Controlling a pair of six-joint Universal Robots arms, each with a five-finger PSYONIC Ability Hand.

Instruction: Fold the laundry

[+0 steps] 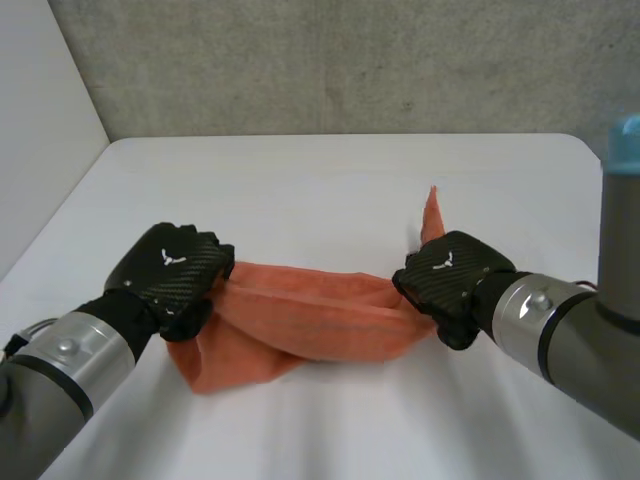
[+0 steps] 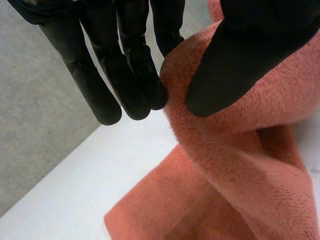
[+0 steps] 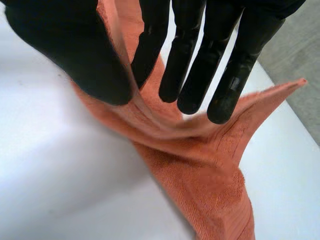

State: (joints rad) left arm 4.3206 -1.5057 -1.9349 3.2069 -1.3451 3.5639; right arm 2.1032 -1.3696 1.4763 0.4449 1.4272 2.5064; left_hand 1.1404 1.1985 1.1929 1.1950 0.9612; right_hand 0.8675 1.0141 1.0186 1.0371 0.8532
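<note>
Entry: towel, mid-handling.

- The orange towel [image 1: 310,320] hangs bunched between your two hands. Its long axis runs straight from one hand to the other, and the sagging middle hangs above the white tabletop [image 1: 330,180].
- The left robot hand [image 1: 170,265] holds one end. In its wrist view the thumb [image 2: 235,60] presses a fold of towel [image 2: 240,165] against the fingers [image 2: 135,75], so it is pinching the cloth.
- The right robot hand [image 1: 452,272] holds the other end. Its thumb [image 3: 70,50] and fingers [image 3: 190,65] have a ridge of towel [image 3: 210,185] nipped between them, so it is gripping too.
- A loose corner [image 1: 432,210] pokes up just past the right robot hand's fingertips, clear of the grip.
- Under the left robot hand a slack flap hangs down.

Judgement: neither hand is nearer, since each has its own end. The next move turns on that hand-to-hand axis. The cloth looks twisted along it, so you likely need to draw the hands apart along that line to flatten the towel before any fold. Watch the right pinch: it looks to sit on a ridge rather than the corner, so it may slip.
</note>
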